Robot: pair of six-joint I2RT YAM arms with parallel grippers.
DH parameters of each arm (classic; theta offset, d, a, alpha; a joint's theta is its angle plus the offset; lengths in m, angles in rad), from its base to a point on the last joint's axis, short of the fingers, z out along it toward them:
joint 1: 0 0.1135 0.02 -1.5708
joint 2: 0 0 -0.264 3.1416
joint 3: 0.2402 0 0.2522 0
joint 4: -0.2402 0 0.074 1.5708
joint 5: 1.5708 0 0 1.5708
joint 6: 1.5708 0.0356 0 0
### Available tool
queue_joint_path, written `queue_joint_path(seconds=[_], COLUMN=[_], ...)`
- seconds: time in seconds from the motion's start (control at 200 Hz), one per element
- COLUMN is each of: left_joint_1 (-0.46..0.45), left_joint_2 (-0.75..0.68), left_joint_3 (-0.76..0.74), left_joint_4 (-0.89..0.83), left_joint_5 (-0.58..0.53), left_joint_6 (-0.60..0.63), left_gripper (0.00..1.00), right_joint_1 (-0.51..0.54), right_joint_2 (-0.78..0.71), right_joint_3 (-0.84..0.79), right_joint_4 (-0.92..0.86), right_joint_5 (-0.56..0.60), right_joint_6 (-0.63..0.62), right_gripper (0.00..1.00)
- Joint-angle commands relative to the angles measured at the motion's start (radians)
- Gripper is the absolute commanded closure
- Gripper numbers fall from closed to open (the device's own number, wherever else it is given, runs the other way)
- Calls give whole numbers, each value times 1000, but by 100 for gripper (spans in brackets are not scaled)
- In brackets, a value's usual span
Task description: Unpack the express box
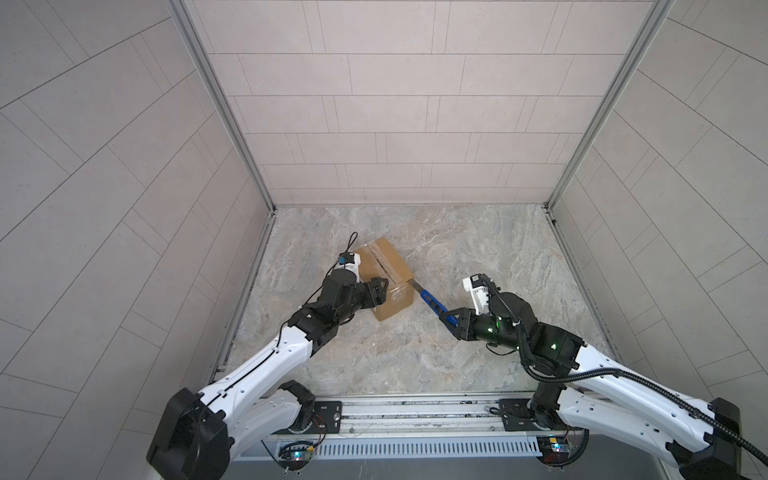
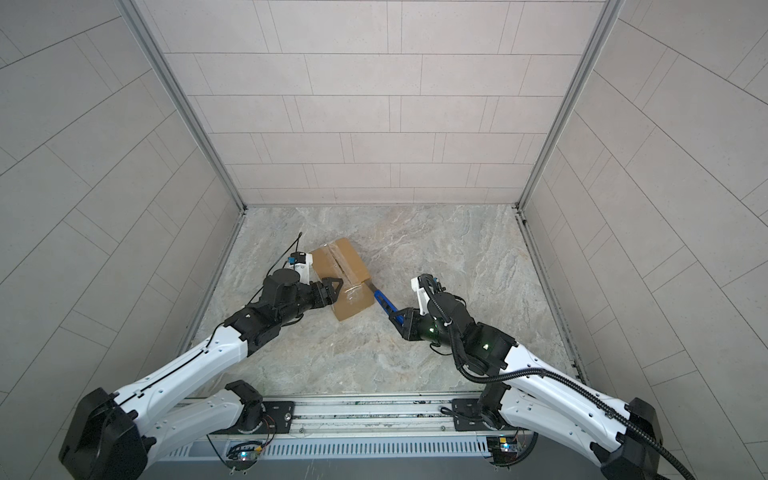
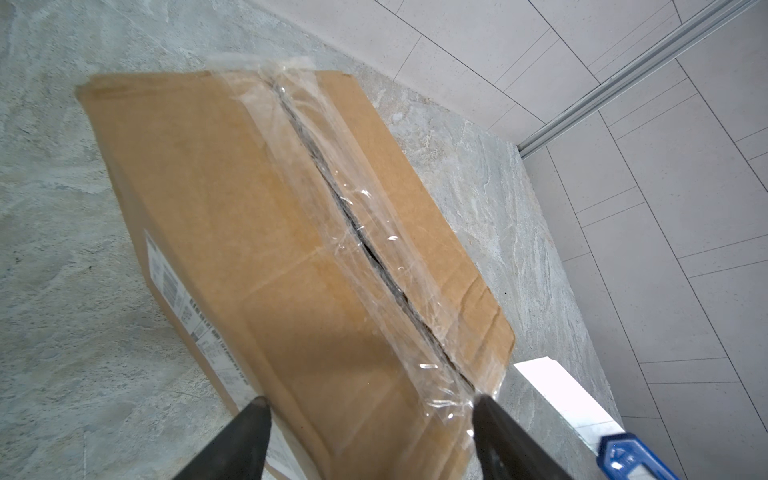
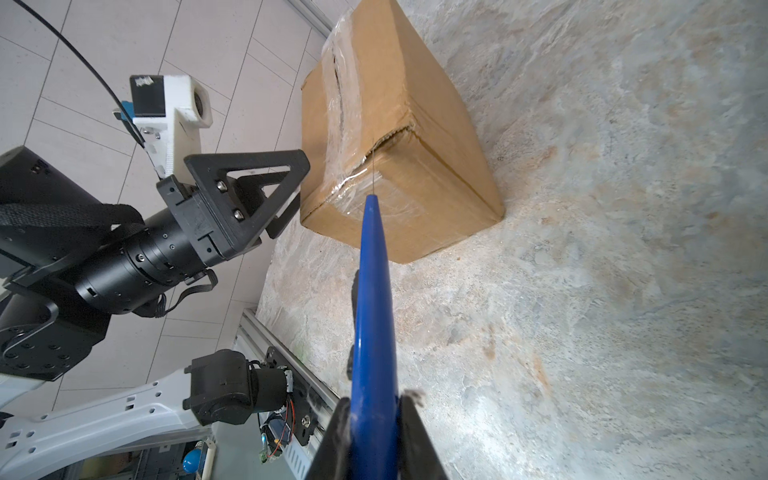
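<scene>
Right claw (image 4: pixel 374 413) is clamped tight on a blue knife (image 1: pixel 432 305), with the blade tip right at the box (image 1: pixel 384 266), at its lower right corner in both top views, where the clear tape (image 3: pixel 332 199) folds over the end. Left claw (image 3: pixel 370 405) is spread wide with its fingertips against the box's left side, can't tell if it's squeezing. Box sits on the marble-look table (image 1: pixel 478 257), a bit left of centre, flaps down, with a dark gap along the taped seam

Left fingers (image 3: pixel 245 440) spread, right fingers (image 4: pixel 415 440) clamped
</scene>
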Motion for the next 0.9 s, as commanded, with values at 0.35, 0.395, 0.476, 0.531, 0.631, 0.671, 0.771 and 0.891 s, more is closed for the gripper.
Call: queue_joint_path(seconds=[0.35, 0.395, 0.476, 0.531, 0.631, 0.671, 0.771, 0.891], left_joint_1=[6, 6, 6, 6, 5, 6, 6, 5], left_joint_2=[-2, -2, 0, 0, -1, 0, 1, 4], left_joint_3=[-3, -3, -3, -4, -3, -4, -5, -6], left_joint_4=[17, 19, 20, 20, 19, 19, 22, 27], left_joint_5=[-9, -9, -10, -8, -8, -10, -7, -4], left_joint_6=[-1, -2, -1, -1, -2, -3, -4, -7], left_gripper=[21, 21, 21, 21, 21, 21, 21, 21], right_joint_1=[-4, -4, -4, -4, -4, -4, -4, -4], right_joint_2=[4, 4, 7, 10, 16, 19, 23, 24], right_joint_3=[-38, -41, -40, -36, -34, -35, -33, -36], right_joint_4=[74, 76, 80, 83, 92, 95, 102, 112], right_joint_5=[-11, -10, -11, -13, -17, -18, -24, -27], right_joint_6=[34, 34, 36, 36, 37, 38, 43, 54], right_gripper=[100, 100, 100, 100, 100, 100, 100, 100])
